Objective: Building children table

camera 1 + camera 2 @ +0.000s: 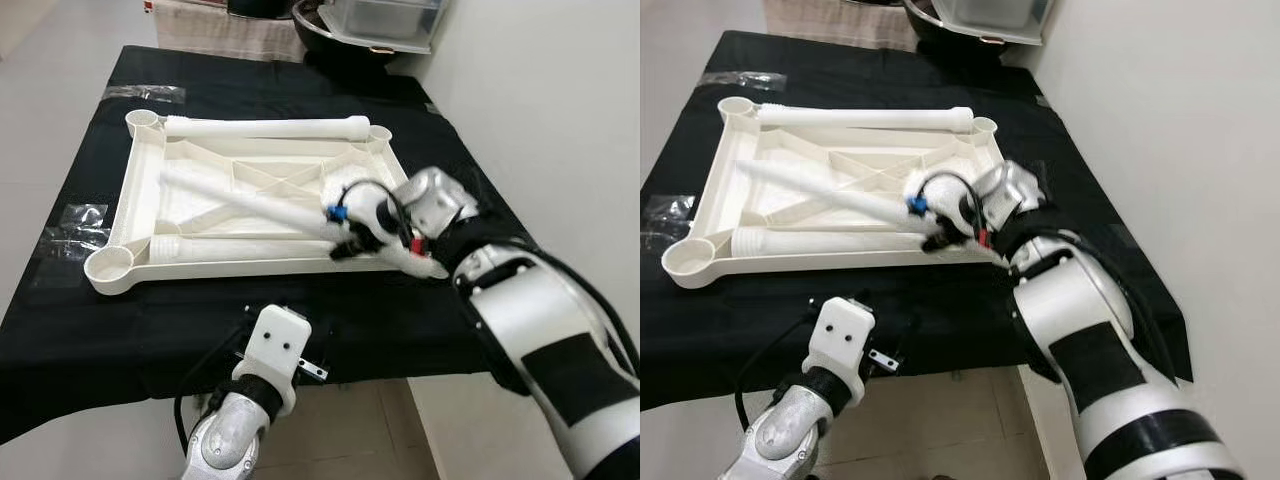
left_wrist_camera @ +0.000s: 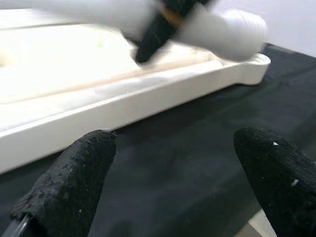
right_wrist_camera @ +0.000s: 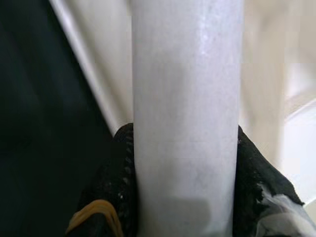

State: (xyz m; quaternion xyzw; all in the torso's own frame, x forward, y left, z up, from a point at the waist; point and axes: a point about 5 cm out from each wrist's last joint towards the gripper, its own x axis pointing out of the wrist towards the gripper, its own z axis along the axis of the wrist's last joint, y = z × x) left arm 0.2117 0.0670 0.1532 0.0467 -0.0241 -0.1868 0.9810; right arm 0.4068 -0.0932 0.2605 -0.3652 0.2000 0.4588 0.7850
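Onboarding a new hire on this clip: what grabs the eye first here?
The white upturned tabletop lies on the black-covered table with loose legs in it. The right hand is shut on one white table leg, held slanting across the tabletop near its right front corner. The left hand hovers open over the black cloth, just short of the tabletop's near edge.

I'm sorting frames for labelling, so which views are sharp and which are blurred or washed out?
Left and right eye views: evenly lit and mostly sharp; the tabletop reads clearly, but the right gripper is motion-blurred. Left wrist view: the left gripper's fingers are crisp, the tabletop edge and table leg behind are blurred and overexposed. Right wrist view: the gripped leg is close and soft, the background out of focus.
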